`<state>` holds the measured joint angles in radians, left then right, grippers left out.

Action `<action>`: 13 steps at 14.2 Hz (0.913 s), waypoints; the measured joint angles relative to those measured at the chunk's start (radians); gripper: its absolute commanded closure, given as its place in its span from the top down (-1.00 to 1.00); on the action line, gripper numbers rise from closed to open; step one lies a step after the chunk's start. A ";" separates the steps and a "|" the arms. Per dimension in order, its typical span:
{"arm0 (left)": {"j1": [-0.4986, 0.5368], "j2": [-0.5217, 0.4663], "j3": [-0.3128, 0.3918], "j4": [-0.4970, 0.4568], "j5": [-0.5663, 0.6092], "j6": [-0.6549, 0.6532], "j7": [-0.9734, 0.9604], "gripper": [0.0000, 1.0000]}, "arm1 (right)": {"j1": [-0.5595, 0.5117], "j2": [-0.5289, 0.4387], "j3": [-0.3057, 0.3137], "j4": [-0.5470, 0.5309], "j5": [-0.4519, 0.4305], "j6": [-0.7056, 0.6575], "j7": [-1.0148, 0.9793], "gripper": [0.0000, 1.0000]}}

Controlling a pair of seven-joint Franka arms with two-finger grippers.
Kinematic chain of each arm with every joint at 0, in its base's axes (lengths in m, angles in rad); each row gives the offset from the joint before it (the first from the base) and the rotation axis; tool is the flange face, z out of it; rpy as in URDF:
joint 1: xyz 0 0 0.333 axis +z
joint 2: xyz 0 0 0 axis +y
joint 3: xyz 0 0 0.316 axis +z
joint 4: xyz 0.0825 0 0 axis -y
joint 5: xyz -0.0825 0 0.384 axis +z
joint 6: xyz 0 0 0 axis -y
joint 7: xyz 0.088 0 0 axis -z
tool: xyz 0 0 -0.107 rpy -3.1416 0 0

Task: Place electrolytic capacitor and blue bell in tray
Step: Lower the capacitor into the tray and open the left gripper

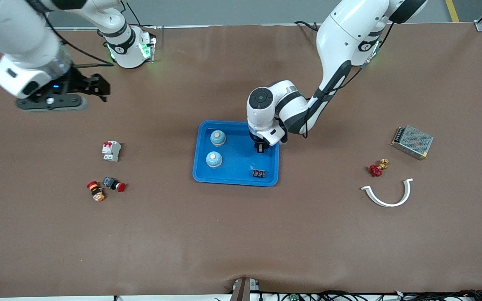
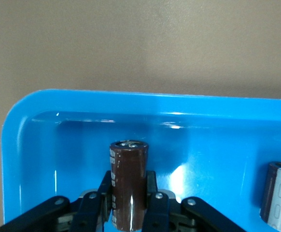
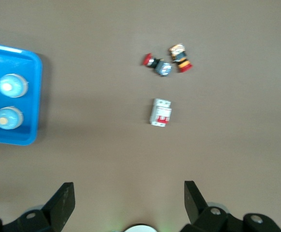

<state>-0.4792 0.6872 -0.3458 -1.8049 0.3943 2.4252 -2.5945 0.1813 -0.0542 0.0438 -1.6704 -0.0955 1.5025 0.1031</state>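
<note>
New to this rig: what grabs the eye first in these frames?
The bright blue shallow plastic tray at mid-table, with two round blue bells in it. The left pincer is over the tray, shut on a dark brown cylindrical capacitor; another capacitor lies near the tray's nearer rim. The right pincer moves open above bare table at the right arm's end.

The left arm reached down from its base at the tabletop's robot-side edge, wrist bent so the left gripper pointed straight down near the tabletop's middle, jaws clamped on a brown capacitor. The right arm was moving, its right gripper raised over its end of the tabletop, jaws spread wide
</note>
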 measured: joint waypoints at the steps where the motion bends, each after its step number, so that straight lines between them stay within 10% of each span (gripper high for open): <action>1: 0.000 0.000 0.000 0.000 0.002 0.000 0.000 1.00 | -0.055 -0.001 -0.001 -0.002 0.000 0.012 -0.058 1.00; 13: 0.005 -0.011 0.002 0.089 0.007 -0.174 0.001 1.00 | -0.274 -0.001 -0.003 0.080 0.135 0.068 -0.155 1.00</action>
<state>-0.4738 0.6762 -0.3434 -1.7157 0.4016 2.2513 -2.5932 -0.0922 -0.0554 0.0409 -1.5903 0.0393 1.5705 -0.0521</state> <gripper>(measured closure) 0.000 0.000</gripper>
